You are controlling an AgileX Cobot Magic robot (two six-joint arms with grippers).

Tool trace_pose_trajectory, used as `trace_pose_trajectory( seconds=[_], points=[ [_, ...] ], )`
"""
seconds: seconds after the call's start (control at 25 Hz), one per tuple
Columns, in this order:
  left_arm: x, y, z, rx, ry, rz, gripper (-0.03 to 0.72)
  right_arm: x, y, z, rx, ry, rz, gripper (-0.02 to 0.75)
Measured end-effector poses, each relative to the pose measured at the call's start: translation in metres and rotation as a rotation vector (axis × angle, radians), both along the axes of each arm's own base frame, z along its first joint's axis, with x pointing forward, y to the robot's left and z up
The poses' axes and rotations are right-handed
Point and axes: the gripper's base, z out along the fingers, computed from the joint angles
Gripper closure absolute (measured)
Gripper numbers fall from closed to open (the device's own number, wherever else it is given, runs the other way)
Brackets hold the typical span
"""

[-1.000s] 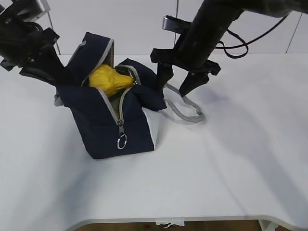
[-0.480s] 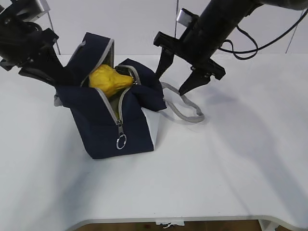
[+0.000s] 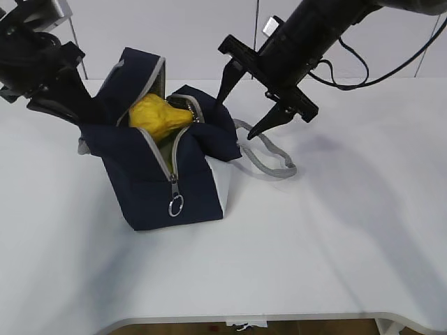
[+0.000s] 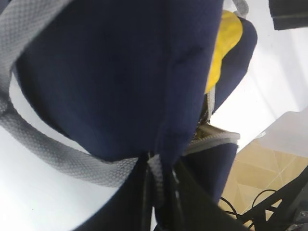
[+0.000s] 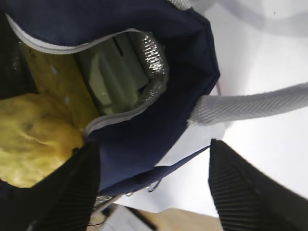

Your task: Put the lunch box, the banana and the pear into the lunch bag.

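Observation:
The navy lunch bag (image 3: 164, 178) stands open on the white table. The yellow pear (image 3: 157, 115) sits on top in its mouth. The right wrist view looks into the bag: the lunch box (image 5: 115, 72) with its pale green lid lies against the silver lining, the banana (image 5: 57, 84) beside it, the pear (image 5: 31, 144) over them. My left gripper (image 3: 80, 115) is shut on the bag's left end; the left wrist view shows the grey trim pinched in my left gripper (image 4: 156, 192). My right gripper (image 3: 239, 112) hangs open and empty above the bag's right end, also seen as the right gripper (image 5: 159, 192).
A grey webbing handle (image 3: 269, 157) lies looped on the table to the right of the bag. The zipper's ring pull (image 3: 176, 206) hangs down the bag's front. The table's front edge (image 3: 279, 317) runs along the bottom.
My right gripper has risen and tilted above the bag's right end, still open. The left gripper, the bag and the pear have not moved.

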Motion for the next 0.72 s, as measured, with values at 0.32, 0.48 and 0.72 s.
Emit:
trace_pose_trajectory(
  seconds=[0.32, 0.48, 0.72],
  points=[
    [0.000, 0.000, 0.000, 0.002, 0.000, -0.001, 0.676, -0.002, 0.006, 0.001, 0.042, 0.099, -0.120, 0.197],
    [0.000, 0.000, 0.000, 0.005, -0.001, -0.002, 0.676, -0.004, 0.012, 0.002, 0.064, 0.146, -0.166, 0.197],
    [0.000, 0.001, 0.000, 0.009, -0.001, -0.003, 0.676, -0.004, 0.011, 0.000, 0.044, 0.191, -0.242, 0.200]
  ],
)
